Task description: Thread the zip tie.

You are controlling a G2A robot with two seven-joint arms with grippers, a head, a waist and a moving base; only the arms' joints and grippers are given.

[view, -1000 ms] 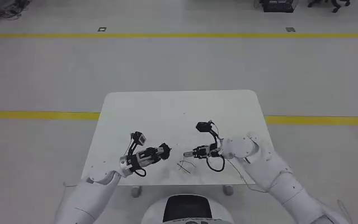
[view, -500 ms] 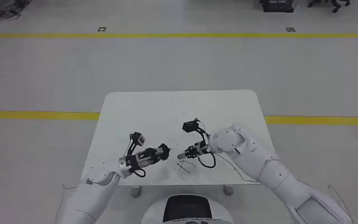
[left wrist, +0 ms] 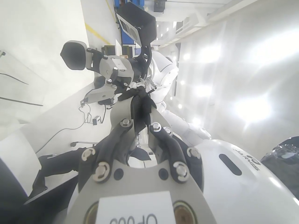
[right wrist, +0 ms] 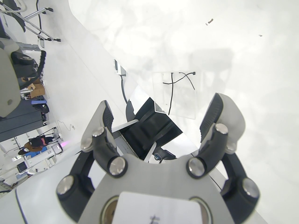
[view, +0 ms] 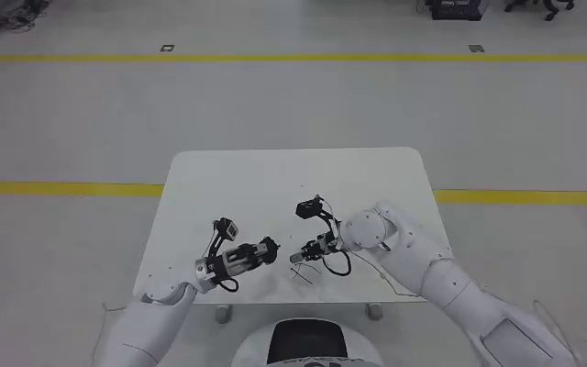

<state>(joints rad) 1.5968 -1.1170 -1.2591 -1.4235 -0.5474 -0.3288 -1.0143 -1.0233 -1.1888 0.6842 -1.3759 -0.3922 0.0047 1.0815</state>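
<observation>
From above, the white table [view: 275, 179] carries a small cluster of black zip ties [view: 303, 272] close to its near edge, roughly at the middle of that edge. The right gripper [view: 293, 259] hangs just beside and above the ties, its tip pointing toward the left arm. The left gripper [view: 272, 244] sits well off to the left side of the ties, raised off the table and aimed at the right gripper, with a gap between the two. In the left wrist view, the left gripper [left wrist: 139, 103] has its two fingers pressed together, black pad against black pad; whether anything thin is pinched between them cannot be made out. Beyond it the right gripper [left wrist: 79, 78] shows with its fingers spread, one dark pad turned toward the camera, and thin dark lines of the zip ties [left wrist: 14, 78] lie on the table at the edge of the view. In the right wrist view, the right gripper [right wrist: 161, 104] is spread wide with nothing between its ribbed pads. Beyond the gap the zip ties [right wrist: 171, 92] lie loose on a clear sheet [right wrist: 184, 103] that rests flat on the table [right wrist: 210, 5]: one long and straight, a curved one crossing another near it.
</observation>
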